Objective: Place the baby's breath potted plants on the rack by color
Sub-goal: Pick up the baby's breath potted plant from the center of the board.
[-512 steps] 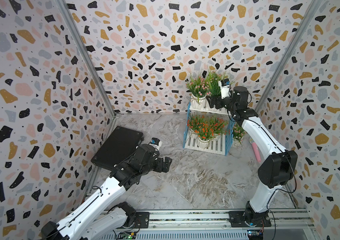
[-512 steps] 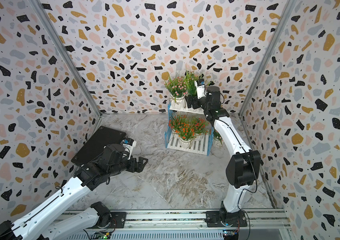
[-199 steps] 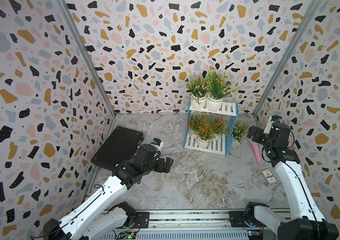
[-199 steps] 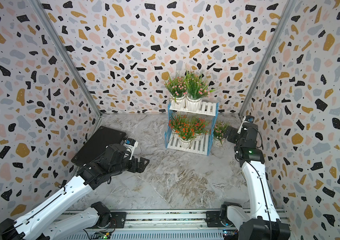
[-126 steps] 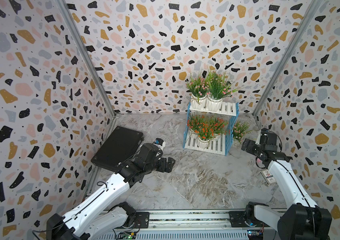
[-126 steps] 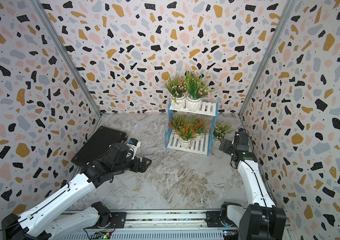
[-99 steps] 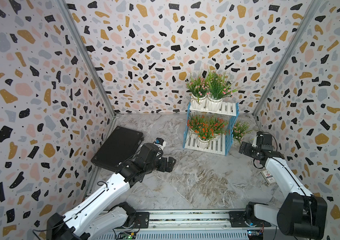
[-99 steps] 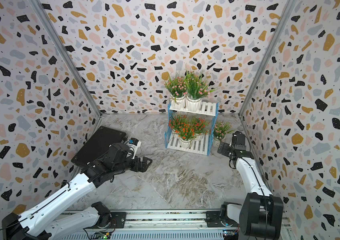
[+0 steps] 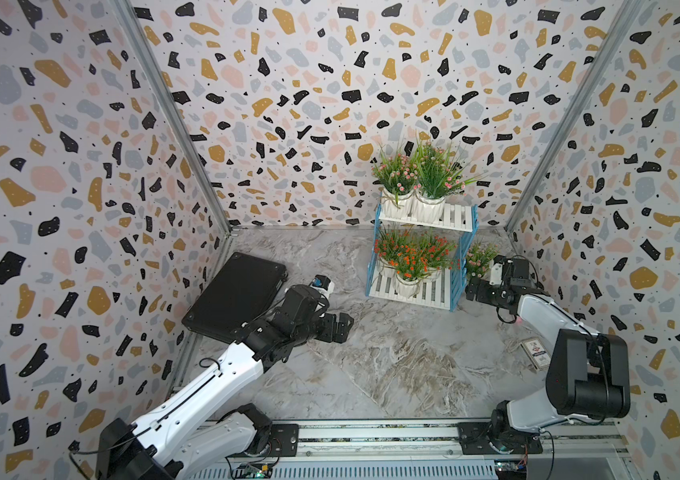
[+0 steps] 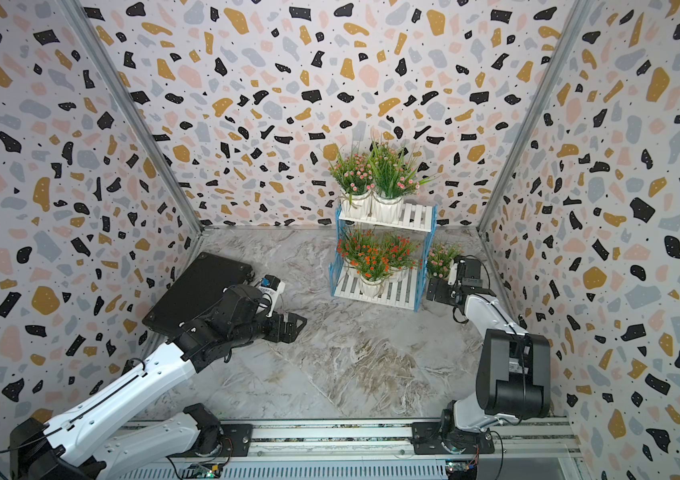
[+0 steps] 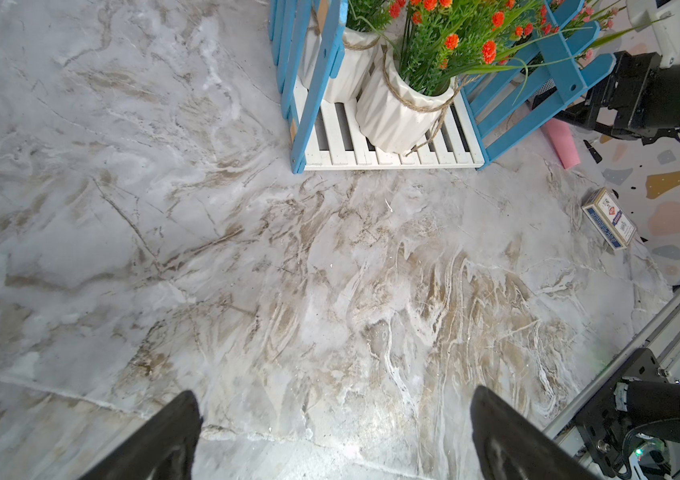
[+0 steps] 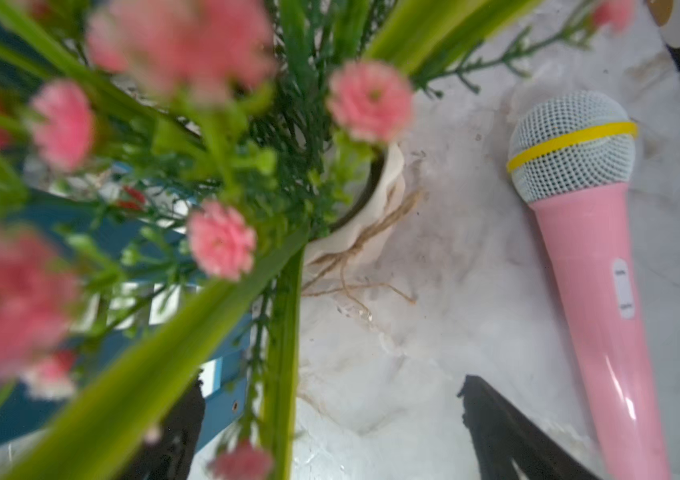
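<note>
The rack (image 9: pixel 456 218) stands at the back right in both top views (image 10: pixel 417 216). Two pink baby's breath potted plants (image 9: pixel 396 174) (image 9: pixel 438 176) sit on its upper shelf. Orange-red ones (image 9: pixel 409 259) crowd the lower shelf, and the left wrist view shows one's white pot (image 11: pixel 396 120). Another pink plant (image 9: pixel 478 259) stands on the floor right of the rack. My right gripper (image 9: pixel 473 291) is low beside it, open and empty. Its blossoms (image 12: pixel 221 241) and pot (image 12: pixel 388 195) lie just beyond the open right gripper (image 12: pixel 332 386). My left gripper (image 9: pixel 340 328) hovers open over the floor.
A pink toy microphone (image 12: pixel 587 232) lies on the floor beside the loose plant, near the right wall. A small card box (image 9: pixel 534 353) lies by the right arm. A flat black case (image 9: pixel 238 297) sits at the left wall, behind my left arm.
My right arm left the upper shelf, where a second pink plant now stands, and came down to the floor beside the rack's right side. The left arm barely shifted.
</note>
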Robot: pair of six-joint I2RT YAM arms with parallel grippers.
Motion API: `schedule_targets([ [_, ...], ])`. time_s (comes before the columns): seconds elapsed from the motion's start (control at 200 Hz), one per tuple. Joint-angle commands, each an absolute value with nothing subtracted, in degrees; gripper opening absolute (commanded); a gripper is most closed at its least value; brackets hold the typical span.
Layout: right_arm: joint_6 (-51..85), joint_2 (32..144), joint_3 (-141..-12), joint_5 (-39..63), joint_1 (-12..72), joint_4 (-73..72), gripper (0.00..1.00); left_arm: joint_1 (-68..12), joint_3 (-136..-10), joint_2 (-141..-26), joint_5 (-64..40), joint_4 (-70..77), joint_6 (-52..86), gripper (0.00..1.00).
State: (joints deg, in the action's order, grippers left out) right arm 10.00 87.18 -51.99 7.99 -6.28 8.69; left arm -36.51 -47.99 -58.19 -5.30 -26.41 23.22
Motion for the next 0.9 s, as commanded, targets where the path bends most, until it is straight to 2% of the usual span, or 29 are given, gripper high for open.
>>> schedule_targets([
  [0.0,7.7,88.9,-55.1,8.6,-6.3,4.7,0.99,-36.8,-48.6,-58.7,-5.4,-24.0,23.1,0.99],
  [0.501,6.2,96.1,-60.8,13.5,-6.2,-2.7,1.00,-36.8,-48.6,-58.9,-4.7,-24.1,22.7,0.99],
  [0.896,2.7,100.1,-65.8,12.0,-4.5,1.8,1.00,-36.8,-48.5,-58.6,-4.3,-24.4,22.6,0.99],
])
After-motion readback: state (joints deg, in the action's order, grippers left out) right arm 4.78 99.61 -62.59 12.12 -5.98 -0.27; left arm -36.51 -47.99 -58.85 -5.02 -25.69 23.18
